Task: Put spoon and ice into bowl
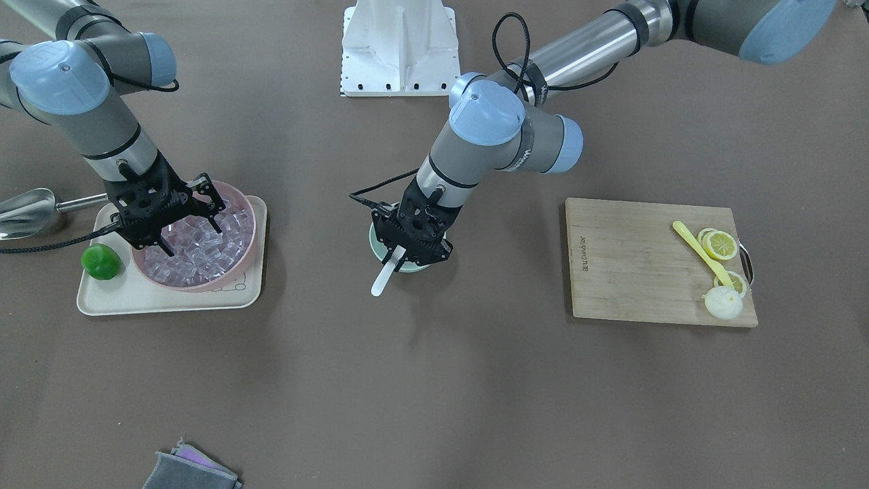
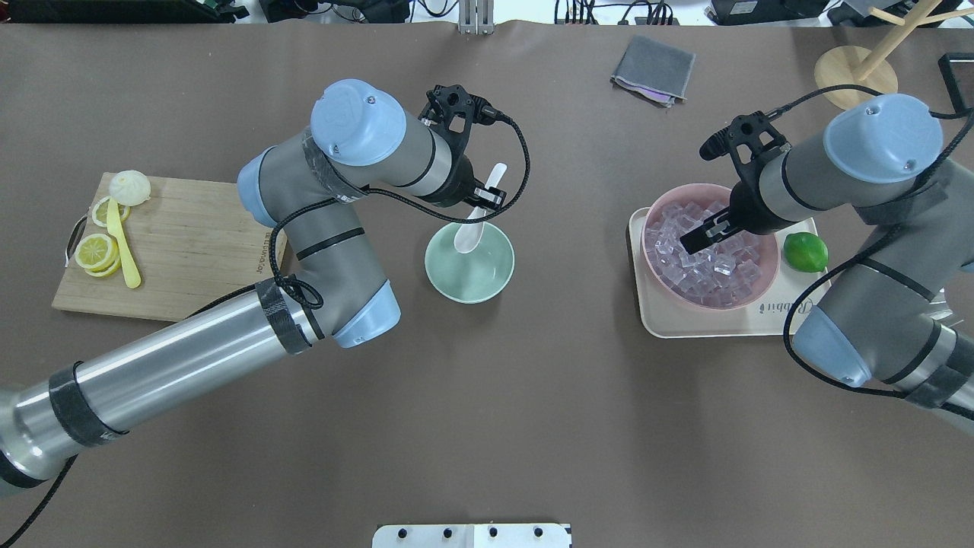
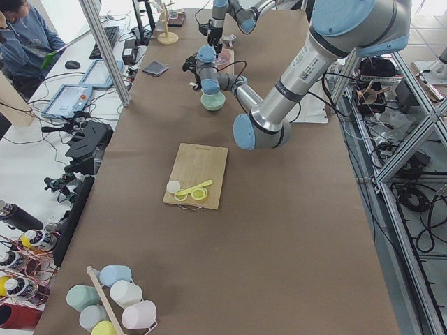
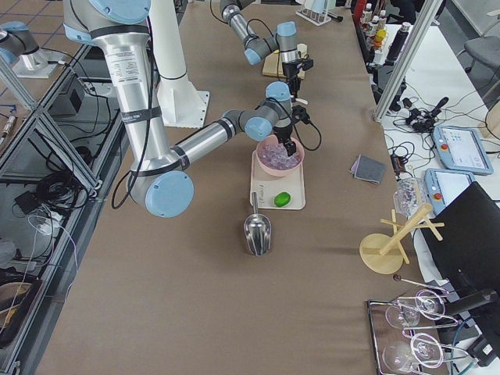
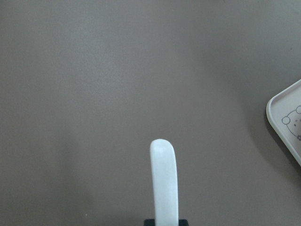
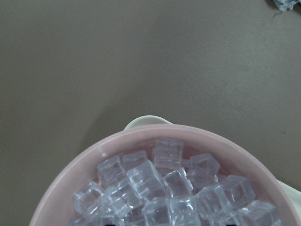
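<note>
My left gripper [image 2: 484, 199] is shut on the handle of the white spoon [image 2: 466, 237]. The spoon's scoop hangs tilted inside the far rim of the mint-green bowl [image 2: 475, 275]. In the front view the handle [image 1: 383, 275] sticks out past the gripper [image 1: 409, 252], which hides most of the bowl [image 1: 373, 238]. The left wrist view shows the handle [image 5: 164, 183] over the table. My right gripper [image 2: 701, 237] is open, its fingertips [image 1: 168, 248] above the clear ice cubes [image 6: 160, 188]. It holds no cube that I can see.
The ice [image 2: 708, 262] fills a pink bowl [image 1: 248, 207] on a cream tray [image 2: 708, 326] beside a lime [image 2: 805, 252]. A steel scoop [image 1: 27, 212] lies by the tray. A cutting board [image 2: 190, 243] holds lemon slices and a yellow utensil [image 2: 122, 247]. A grey cloth [image 2: 653, 70] lies farther off.
</note>
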{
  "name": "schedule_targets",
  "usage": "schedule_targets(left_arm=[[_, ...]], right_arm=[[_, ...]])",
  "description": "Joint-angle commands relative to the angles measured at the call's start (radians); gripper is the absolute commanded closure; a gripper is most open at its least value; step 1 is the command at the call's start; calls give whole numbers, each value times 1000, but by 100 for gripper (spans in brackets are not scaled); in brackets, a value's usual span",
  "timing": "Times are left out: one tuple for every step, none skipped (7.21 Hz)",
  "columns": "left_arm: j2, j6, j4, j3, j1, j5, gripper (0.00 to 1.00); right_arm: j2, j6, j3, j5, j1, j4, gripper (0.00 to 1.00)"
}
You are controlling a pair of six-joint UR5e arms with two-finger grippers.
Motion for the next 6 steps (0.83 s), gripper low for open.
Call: schedule_targets(left_arm=[[7,-4,-23,0,-1,3,15],[24,-35,-50,-3,-1,3,4],[32,-40,-64,-7,-5,1,3],[44,-37,-64,-25,-18,-2,3],[105,-31,-61,-86,-45,-14,3],[153,-27,-63,-121,-94,-92,3]], right_arm=[[7,-25,-22,-27,0,0,25],[9,-30,-34,-26,0,3,25],[10,-30,-41,-26,-2,4,25],[10,-30,-41,-26,-3,5,26],[10,-30,-51,-24,-8,8,29],[12,-30,-50,-17,-8,10,48]])
